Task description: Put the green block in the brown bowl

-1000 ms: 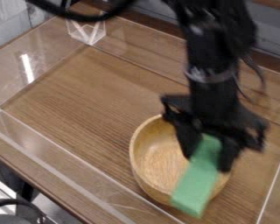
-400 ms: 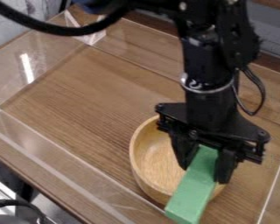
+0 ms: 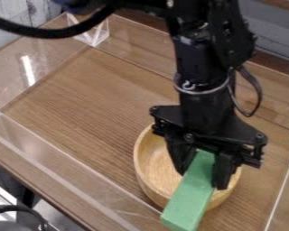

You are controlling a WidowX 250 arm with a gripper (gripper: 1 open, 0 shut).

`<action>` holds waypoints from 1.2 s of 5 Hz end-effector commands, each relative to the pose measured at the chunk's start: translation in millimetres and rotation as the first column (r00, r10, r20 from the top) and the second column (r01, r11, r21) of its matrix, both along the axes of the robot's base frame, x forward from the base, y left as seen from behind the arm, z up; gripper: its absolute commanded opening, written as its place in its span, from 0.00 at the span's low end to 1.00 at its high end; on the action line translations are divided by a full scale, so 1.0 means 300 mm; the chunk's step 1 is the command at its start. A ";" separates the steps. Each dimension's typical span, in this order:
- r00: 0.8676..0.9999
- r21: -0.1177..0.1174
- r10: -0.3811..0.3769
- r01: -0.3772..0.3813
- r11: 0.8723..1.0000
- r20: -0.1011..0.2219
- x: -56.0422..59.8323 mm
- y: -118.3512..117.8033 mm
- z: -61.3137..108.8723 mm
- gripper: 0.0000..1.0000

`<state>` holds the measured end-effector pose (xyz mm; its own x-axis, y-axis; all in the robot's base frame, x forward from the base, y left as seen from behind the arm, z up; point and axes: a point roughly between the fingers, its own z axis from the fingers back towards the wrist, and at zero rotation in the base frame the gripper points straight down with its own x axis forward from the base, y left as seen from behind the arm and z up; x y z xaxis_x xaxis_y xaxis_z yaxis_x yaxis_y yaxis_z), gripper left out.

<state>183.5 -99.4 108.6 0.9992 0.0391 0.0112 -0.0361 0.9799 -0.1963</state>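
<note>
The green block (image 3: 193, 197) is a long bright green bar hanging tilted, its lower end out past the near rim of the brown bowl. My gripper (image 3: 208, 162) is shut on the block's upper end, directly above the bowl. The brown bowl (image 3: 151, 164) is a wide, shallow wooden dish on the table at the lower right, and the black arm covers much of its inside.
A wood-grain tabletop (image 3: 93, 99) lies inside low clear plastic walls (image 3: 26, 63). A small clear stand (image 3: 91, 34) sits at the back left. The table's near edge runs along the lower left.
The arm has shifted left and nearer over the bowl, carrying the green block with it. The block's lower end now hangs further left over the bowl's near rim.
</note>
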 end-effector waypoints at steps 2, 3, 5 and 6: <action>0.999 -0.024 0.012 -0.011 1.000 0.042 0.007 0.015 0.043 0.00; 0.999 -0.025 0.012 -0.011 1.000 0.045 0.006 0.023 0.049 0.00; 0.999 -0.031 0.004 -0.003 1.000 0.053 0.005 0.030 0.060 0.00; 0.998 -0.035 -0.001 0.003 0.999 0.058 0.004 0.031 0.063 0.00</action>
